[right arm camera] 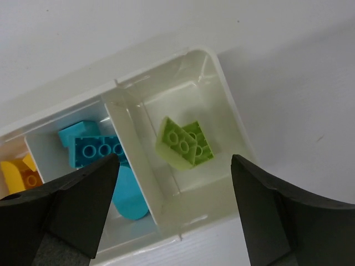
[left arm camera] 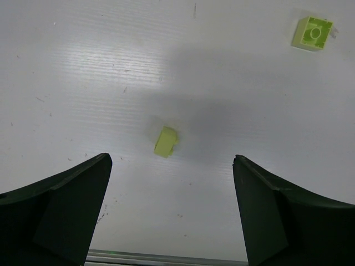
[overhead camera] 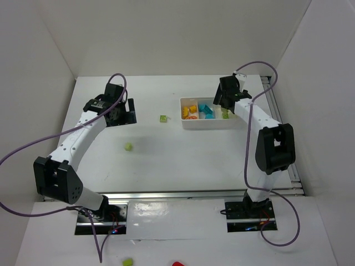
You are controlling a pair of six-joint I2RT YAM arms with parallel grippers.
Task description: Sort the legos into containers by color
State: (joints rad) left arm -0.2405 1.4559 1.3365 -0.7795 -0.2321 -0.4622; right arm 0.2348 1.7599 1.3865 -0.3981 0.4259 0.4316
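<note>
Two lime green legos are not yet sorted and lie apart on the white table [overhead camera: 166, 166]: one [overhead camera: 163, 118] just left of the tray [overhead camera: 206, 125], the other [overhead camera: 128, 147] nearer the arm bases. The tray already holds orange pieces [overhead camera: 191, 111] in its left compartment, cyan-blue pieces [overhead camera: 207, 110] in the middle and two green bricks [right arm camera: 184, 142] in the right one. Our left gripper [left arm camera: 171, 166] hangs above the table with its fingers spread wide and nothing between them. In its wrist view a small green piece [left arm camera: 166, 142] lies roughly centred ahead of the gap, and a studded one [left arm camera: 313, 32] sits far off to the upper right. We cannot say for certain which of the two overhead pieces each one is. Our right gripper [right arm camera: 173, 160] hovers over the green compartment, also spread and empty. We judge the main risk to be in picking up the small piece. It is tiny and seems to lie tilted, so a descent slightly off centre could let one finger nudge it aside or flick it out as the fingers close. A weak pinch could also drop it over the cyan-blue compartment on the way to the green one. If the right arm comes down carelessly, a finger could catch the tray wall [right arm camera: 236, 119] and shift the tray.
</note>
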